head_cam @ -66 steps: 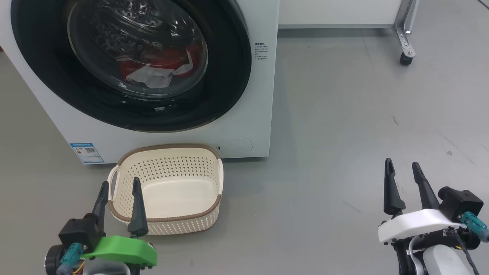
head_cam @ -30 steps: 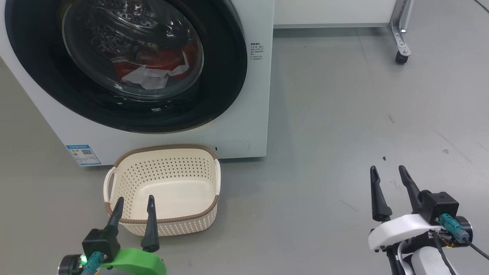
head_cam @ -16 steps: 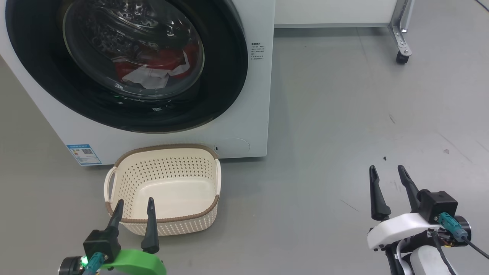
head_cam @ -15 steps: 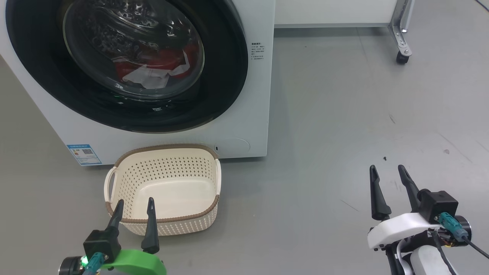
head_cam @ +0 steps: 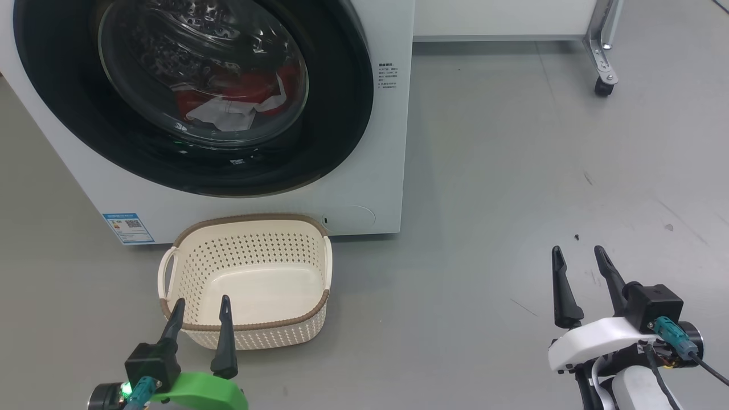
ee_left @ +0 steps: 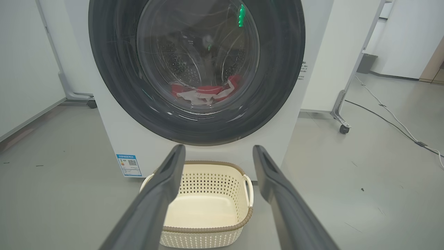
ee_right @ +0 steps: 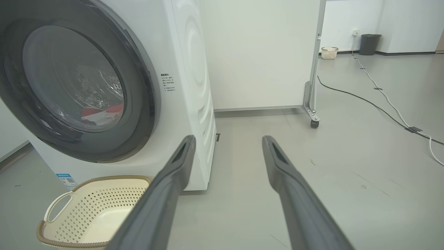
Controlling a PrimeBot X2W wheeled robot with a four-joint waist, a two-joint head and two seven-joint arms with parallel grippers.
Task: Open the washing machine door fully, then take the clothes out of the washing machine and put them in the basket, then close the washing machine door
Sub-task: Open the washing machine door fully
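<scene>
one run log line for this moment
door: shut | clothes: inside, behind glass | basket: empty | left gripper: open, empty | right gripper: open, empty

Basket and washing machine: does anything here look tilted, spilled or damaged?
Nothing stands out. The basket stands upright and empty on the floor before the washing machine; the washing machine door is shut, with the clothes behind its glass.

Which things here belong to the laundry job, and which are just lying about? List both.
Job: washing machine, washing machine door, clothes behind its glass, basket on the floor in front.

Lying about: wheeled frame, floor cable, dark bin, small far basket.
</scene>
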